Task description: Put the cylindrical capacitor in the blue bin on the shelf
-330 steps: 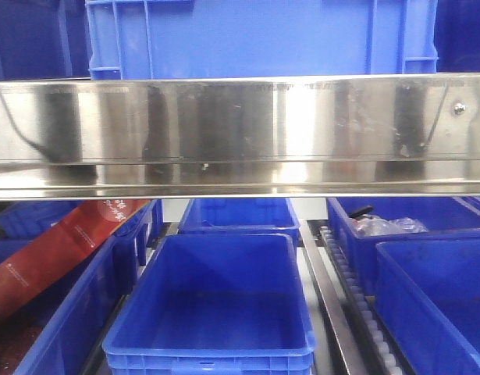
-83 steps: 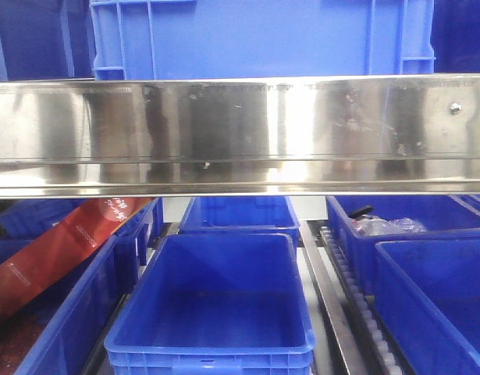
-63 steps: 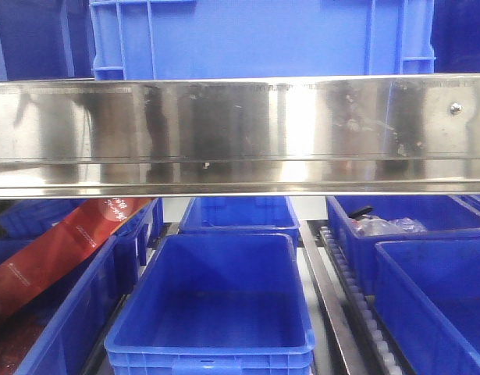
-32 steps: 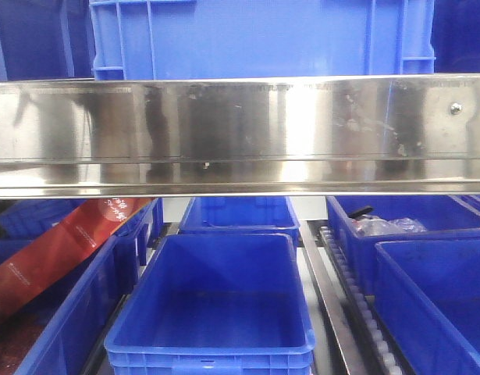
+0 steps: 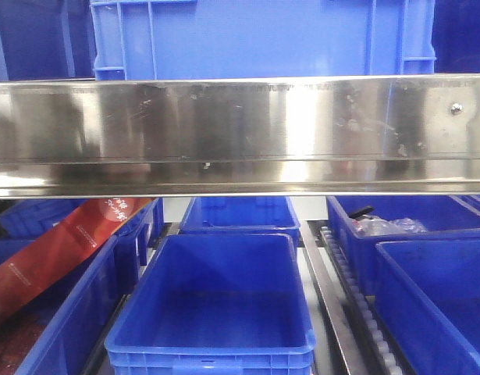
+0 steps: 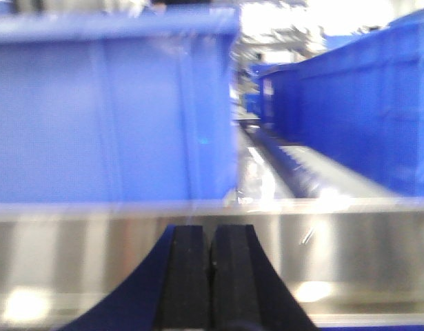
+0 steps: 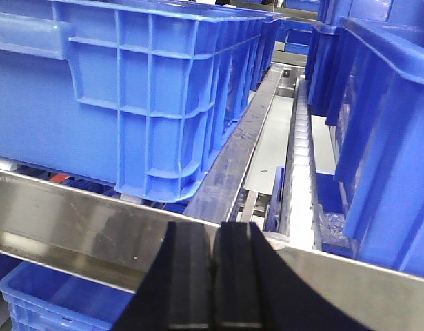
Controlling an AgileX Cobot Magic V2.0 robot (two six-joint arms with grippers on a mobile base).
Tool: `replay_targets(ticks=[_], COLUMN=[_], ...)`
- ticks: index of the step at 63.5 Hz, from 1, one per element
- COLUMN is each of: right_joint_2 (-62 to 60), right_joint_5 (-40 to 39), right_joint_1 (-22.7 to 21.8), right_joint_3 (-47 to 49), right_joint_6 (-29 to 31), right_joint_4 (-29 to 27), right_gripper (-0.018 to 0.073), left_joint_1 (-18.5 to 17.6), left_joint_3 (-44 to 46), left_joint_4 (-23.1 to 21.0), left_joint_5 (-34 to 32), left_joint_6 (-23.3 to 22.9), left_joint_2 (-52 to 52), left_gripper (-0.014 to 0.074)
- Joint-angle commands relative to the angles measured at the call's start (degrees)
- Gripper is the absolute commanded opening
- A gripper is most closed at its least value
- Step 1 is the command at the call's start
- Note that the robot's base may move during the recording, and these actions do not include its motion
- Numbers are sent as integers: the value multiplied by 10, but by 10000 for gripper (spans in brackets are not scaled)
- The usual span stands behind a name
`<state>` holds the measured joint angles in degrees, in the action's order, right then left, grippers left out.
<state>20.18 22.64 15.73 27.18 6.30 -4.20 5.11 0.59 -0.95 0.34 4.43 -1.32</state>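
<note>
Both my grippers sit pressed together, left gripper [image 6: 212, 276] and right gripper [image 7: 216, 276], nothing visible between them. Just beyond, the shelf [image 5: 240, 129] rail gleams; behind it, blue bins [image 5: 212, 301]. I can't spot the capacitor anywhere.

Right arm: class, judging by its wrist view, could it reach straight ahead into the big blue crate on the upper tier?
Probably not directly. The right gripper, shut and empty, sits low before the steel front rail, facing the blue crate wall; it likely must rise over the rim first.
</note>
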Motion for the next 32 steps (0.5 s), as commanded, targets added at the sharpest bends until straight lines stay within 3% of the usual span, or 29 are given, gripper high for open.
replay_targets(ticks=[1,15,32], right_joint_2=[-3,-4,-4], right_joint_5=[-16,-17,-18], right_joint_1=[-3,-3,-3], right_joint_3=[0,0,0], right_joint_6=[2,2,2], right_joint_4=[4,4,4], right_gripper=[-154,-154,-154], left_joint_1=[19,32,15], left_joint_3=[-6,-6,-6], left_joint_4=[2,2,2], left_joint_5=[18,22,22], left_joint_6=[-4,-4,-4], left_joint_2=[13,13,13], left_gripper=[-111,-111,-111])
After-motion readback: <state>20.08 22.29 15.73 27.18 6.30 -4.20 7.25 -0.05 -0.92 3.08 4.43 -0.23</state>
